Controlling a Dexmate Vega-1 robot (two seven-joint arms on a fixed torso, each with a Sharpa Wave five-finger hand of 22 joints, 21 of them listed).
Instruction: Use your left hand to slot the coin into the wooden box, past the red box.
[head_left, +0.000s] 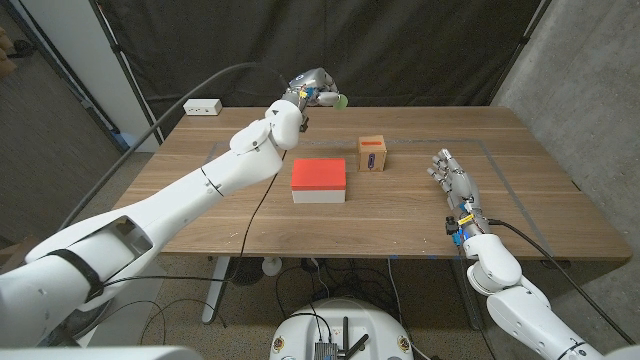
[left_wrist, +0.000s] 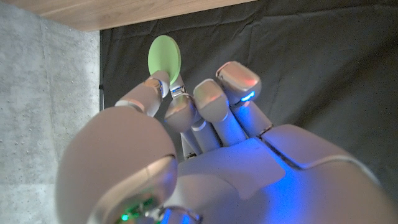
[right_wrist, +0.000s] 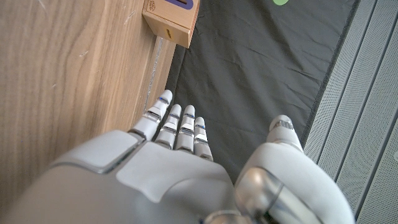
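Pale green plastic, by the look of it: the coin (left_wrist: 165, 56) is a thin flat disc, and I have it pinched by its lower edge between the thumb and a fingertip (left_wrist: 157, 83) of the left hand (left_wrist: 205, 130), most of its face standing clear above the pinch. In the head view the same hand (head_left: 312, 88) is raised over the far side of the table (head_left: 184, 160), coin (head_left: 341, 100) at its tips. I judge the coin light, stiff and rather slick; a hold on so little of the rim could let it pivot or slip if I jolt the wrist, so I would keep the pinch firm and move slowly. Taking it by the edge is right for slotting, since the free edge can enter first. The other fingers (left_wrist: 239, 81) are curled loosely beside the pinch and touch nothing I can see. The wooden box (head_left: 373, 154) stands ahead of and below the fingertips, well apart from them, with a dark purple mark on its near face; I take that for the slot, though I cannot tell for sure, and I cannot see inside. The red box (head_left: 319, 181), red on top with white sides, is closed as far as I can see and lies nearer me than the wooden box (right_wrist: 171, 18). The right hand (head_left: 457, 186) waits above the table, fingers (right_wrist: 180, 127) straight and together, thumb apart, holding nothing.
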